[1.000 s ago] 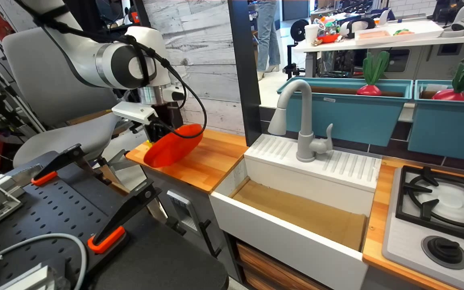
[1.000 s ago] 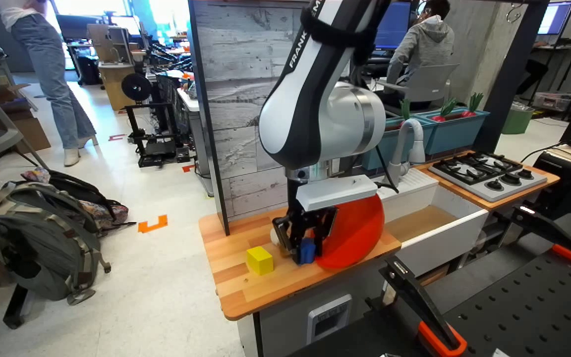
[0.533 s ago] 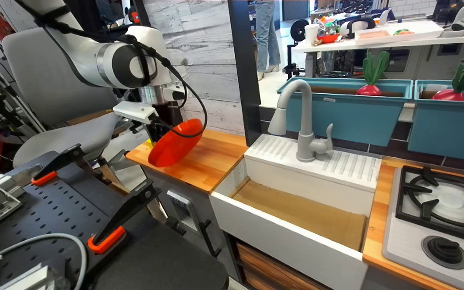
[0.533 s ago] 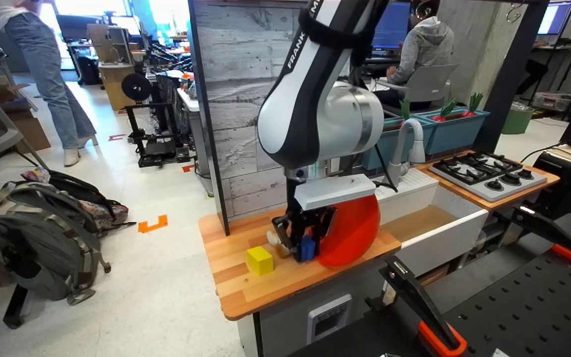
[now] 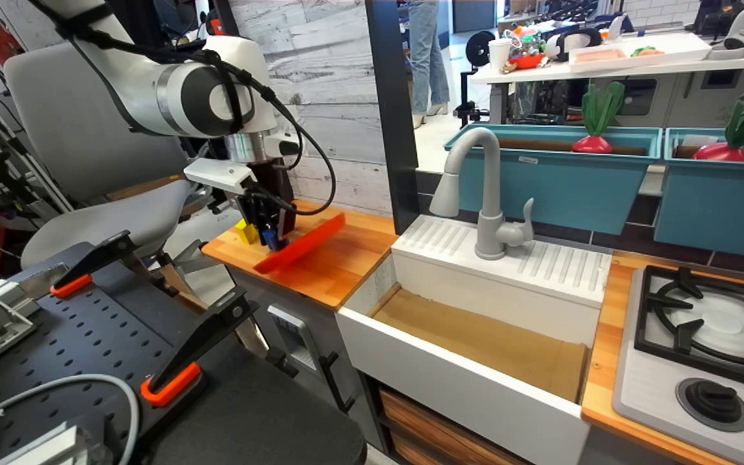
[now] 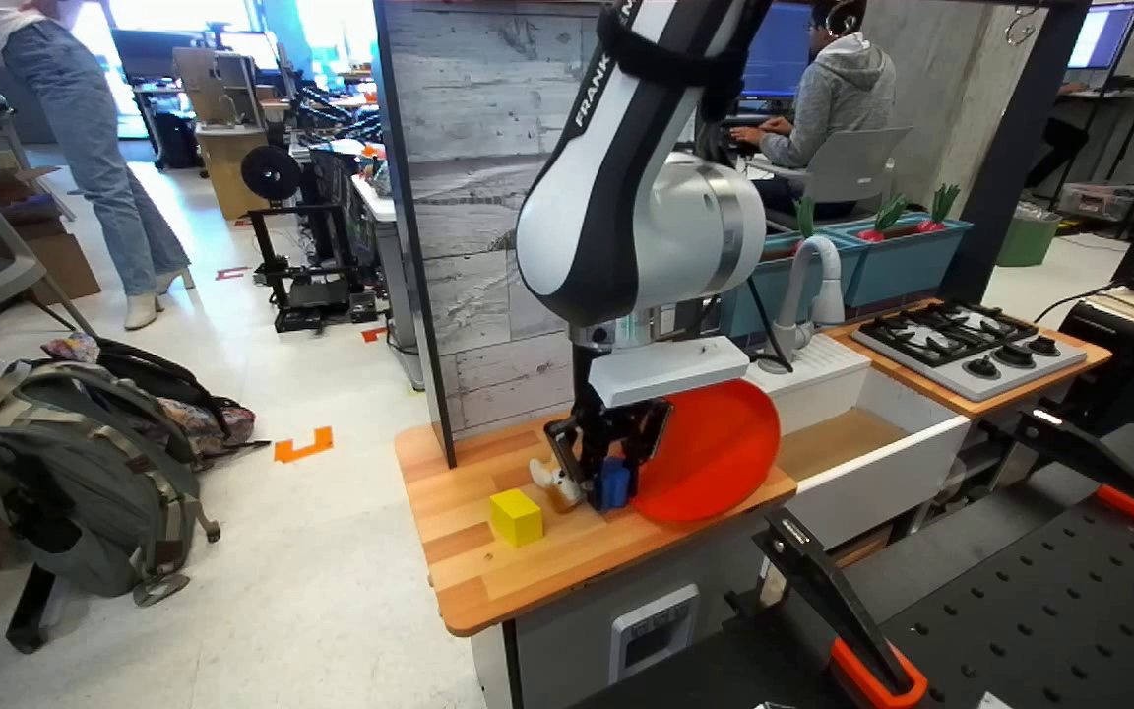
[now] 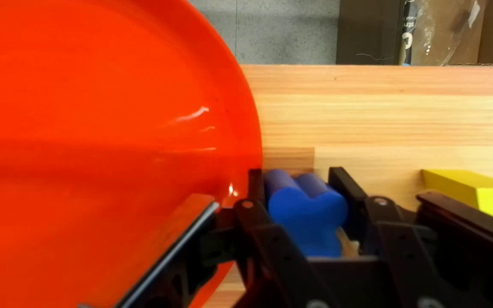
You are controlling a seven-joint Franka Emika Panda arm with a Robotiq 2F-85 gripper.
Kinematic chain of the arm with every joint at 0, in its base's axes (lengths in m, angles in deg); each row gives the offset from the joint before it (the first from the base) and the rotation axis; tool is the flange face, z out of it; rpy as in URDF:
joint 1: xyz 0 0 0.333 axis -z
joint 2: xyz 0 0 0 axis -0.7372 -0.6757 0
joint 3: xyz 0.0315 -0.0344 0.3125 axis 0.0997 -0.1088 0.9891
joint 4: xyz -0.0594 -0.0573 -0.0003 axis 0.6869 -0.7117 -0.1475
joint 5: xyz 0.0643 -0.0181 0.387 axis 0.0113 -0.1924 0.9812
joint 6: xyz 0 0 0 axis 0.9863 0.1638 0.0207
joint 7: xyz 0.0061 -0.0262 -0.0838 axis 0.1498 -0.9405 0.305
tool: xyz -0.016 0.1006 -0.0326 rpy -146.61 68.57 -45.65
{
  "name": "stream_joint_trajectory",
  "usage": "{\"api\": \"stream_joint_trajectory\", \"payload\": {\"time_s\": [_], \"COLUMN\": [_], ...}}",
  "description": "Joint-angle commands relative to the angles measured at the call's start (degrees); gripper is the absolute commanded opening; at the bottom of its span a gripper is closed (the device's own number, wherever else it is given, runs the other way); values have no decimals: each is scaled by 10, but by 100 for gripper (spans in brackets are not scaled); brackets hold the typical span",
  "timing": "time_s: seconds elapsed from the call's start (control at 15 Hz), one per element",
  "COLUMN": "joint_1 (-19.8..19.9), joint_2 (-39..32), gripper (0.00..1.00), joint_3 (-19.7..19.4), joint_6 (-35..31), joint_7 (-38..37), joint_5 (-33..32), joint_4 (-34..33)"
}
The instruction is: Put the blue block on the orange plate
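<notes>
Bright light, blown-out window (image 6: 336, 32) behind, glossy glints on the orange plate (image 7: 101, 107), dark blurred fingers (image 7: 350, 191)

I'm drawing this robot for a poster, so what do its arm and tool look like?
The arm is white and rounded, with black panels, silver rings and dark lettering where "FRANK" is readable. Black straps wrap it, and a black cable loops off it. The tool is black, with jointed linkages and flat fingers; a pale bar-shaped housing sits above.

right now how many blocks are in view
2: the blue block in the hand, and the yellow block on the counter. Others may be hidden behind the hand.
</notes>
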Motion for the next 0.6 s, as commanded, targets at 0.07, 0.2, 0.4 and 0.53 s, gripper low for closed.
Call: {"api": "stream_joint_trajectory", "payload": {"time_s": [0.07, 0.2, 0.4, 0.53], "joint_1": [-23, -27, -41, -43], "joint_2": [60, 85, 123, 142], "gripper": [17, 17, 17, 17], "joint_3": [-20, -25, -51, -70], "joint_6": [-1, -2, 11, 23], "joint_7": [-11, -13, -29, -37], "joint_5": [-4, -6, -19, -28], "joint_4": [42, 58, 82, 97]}}
